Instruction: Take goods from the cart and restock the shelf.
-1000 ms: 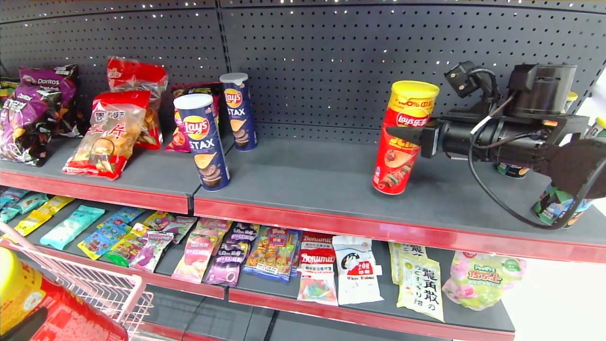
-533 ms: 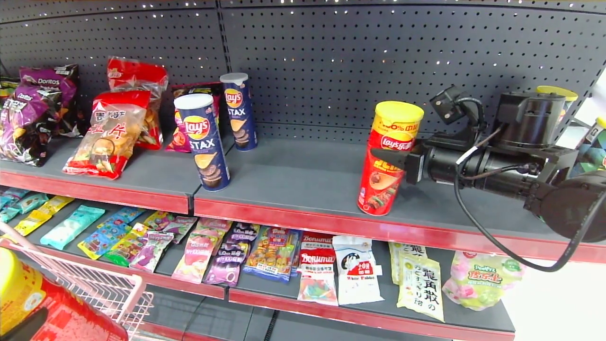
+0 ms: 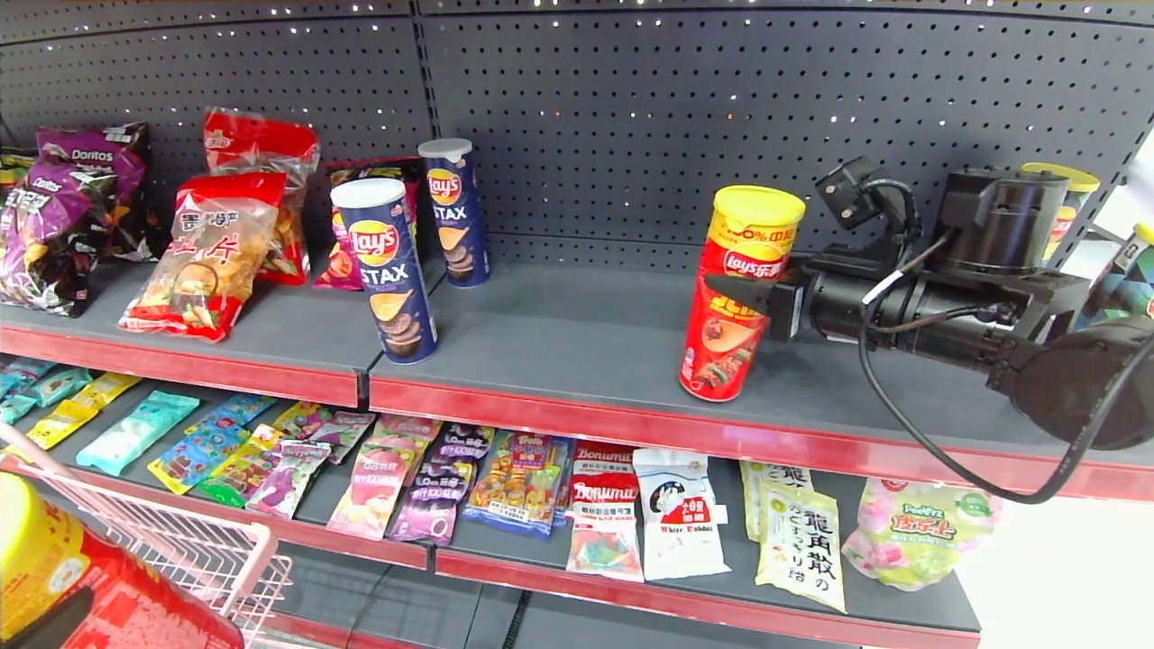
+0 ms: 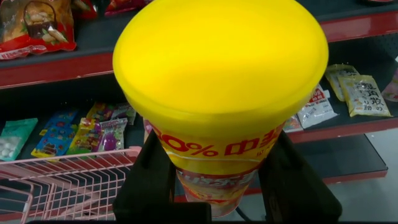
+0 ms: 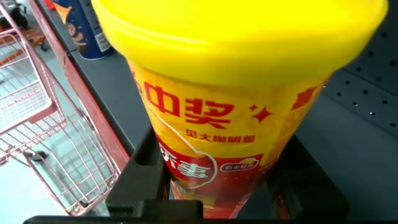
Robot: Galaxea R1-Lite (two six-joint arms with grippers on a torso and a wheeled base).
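Your right fingers (image 3: 748,293) are clamped around a red, yellow-lidded chip can (image 3: 726,347), tilted slightly near the front edge of the upper shelf (image 3: 577,351). Your left fingers (image 4: 149,180) grip a matching can (image 4: 217,74) above the pink cart (image 4: 62,180).

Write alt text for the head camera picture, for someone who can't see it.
The right end effector grips a red chip can with a yellow lid, slightly tilted, at the front of the upper shelf. Two blue chip cans stand farther left, and a second red can shows by the pink cart.
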